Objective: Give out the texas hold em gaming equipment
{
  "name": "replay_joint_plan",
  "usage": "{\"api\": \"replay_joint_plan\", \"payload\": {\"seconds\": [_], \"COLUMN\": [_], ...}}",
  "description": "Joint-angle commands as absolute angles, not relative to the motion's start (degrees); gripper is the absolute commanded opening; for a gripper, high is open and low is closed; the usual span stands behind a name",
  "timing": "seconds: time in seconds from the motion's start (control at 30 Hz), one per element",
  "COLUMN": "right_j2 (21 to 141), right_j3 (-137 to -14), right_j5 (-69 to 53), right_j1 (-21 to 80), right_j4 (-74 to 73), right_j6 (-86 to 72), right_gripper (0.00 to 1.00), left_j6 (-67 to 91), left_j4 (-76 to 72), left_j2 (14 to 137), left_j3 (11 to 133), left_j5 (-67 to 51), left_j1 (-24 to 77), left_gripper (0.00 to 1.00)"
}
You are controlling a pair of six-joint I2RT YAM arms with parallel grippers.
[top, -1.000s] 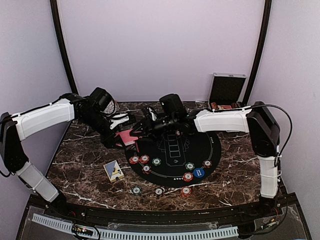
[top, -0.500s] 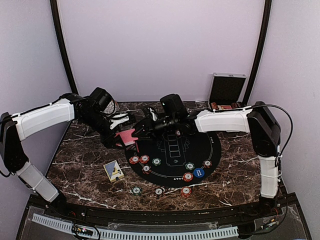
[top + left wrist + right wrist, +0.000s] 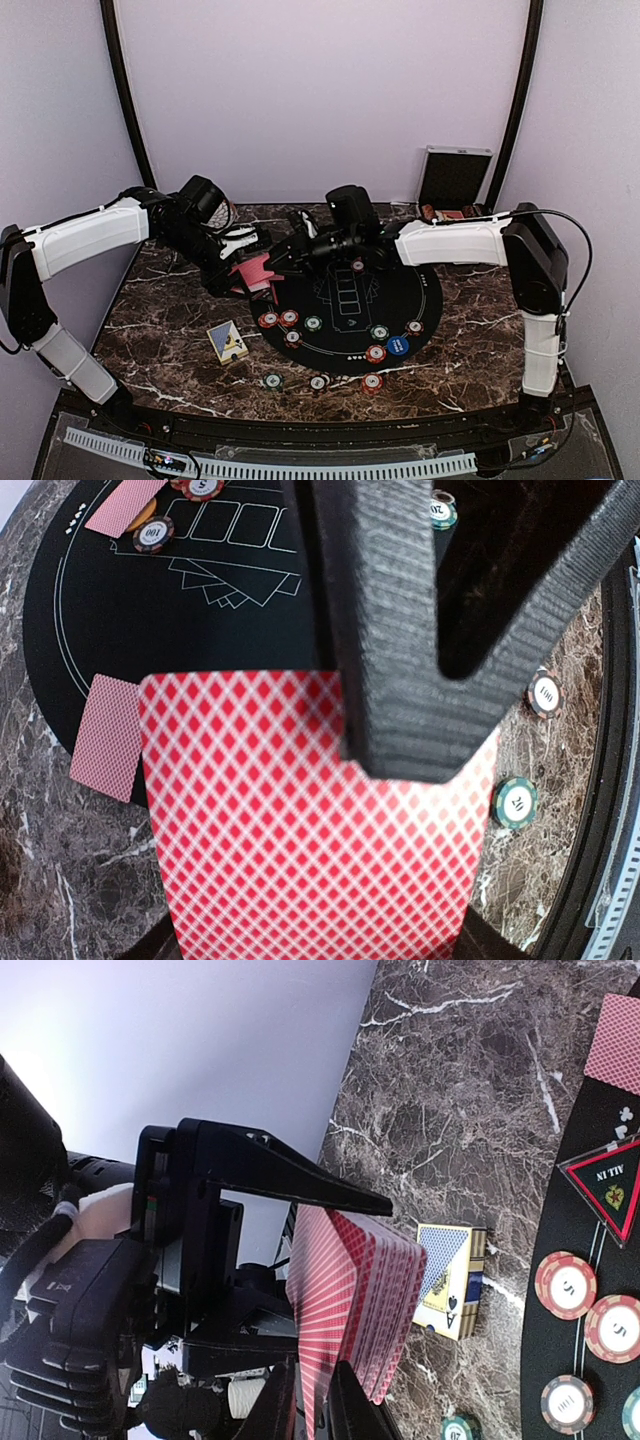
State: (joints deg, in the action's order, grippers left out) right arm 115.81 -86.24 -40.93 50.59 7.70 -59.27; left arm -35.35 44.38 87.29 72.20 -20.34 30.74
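You're looking at a robot lab test cell: plain lavender walls (image 3: 320, 100) and black frame posts (image 3: 124, 100) box in a marble-look tabletop (image 3: 160, 320); left arm (image 3: 85, 240) and right arm (image 3: 450, 243) mounted at its near edge; slotted cable duct (image 3: 270, 466) in front; poker chips (image 3: 398, 346) on a round black mat (image 3: 420, 300).

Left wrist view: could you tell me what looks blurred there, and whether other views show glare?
Left wrist: red-backed cards near the lens slightly soft, chips sharper; right wrist: pale wall washed out; top external: evenly lit, no glare.
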Motion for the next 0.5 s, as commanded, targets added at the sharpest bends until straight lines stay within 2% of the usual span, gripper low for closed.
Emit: {"api": "replay_joint_plan", "payload": {"seconds": [0.0,0.27,0.47], "right_j2": [114.4,114.7,109.8], "right_j3": [-85.3,-84.5,-78.9], "right_j5": [-42.3,-43.3,-44.5], "right_j1": [50.5,49.8,46.2], "right_j4": [11.6,12.8,14.0], "right_j6": [-60.9,-61.9,-61.8], "right_gripper": [0.1,0.0,0.0], "left_j6": [-35.9,-35.9,-36.0], "left_j4": [43.9,44.0,44.1], "left_j2": [84.7,84.6,84.7], "left_j3": [71.5,71.3,70.7], "left_j5": [-20.8,-20.9,-19.9], "left_j1": [30.6,30.6,30.6], "left_gripper": [0.0,0.0,0.0]}}
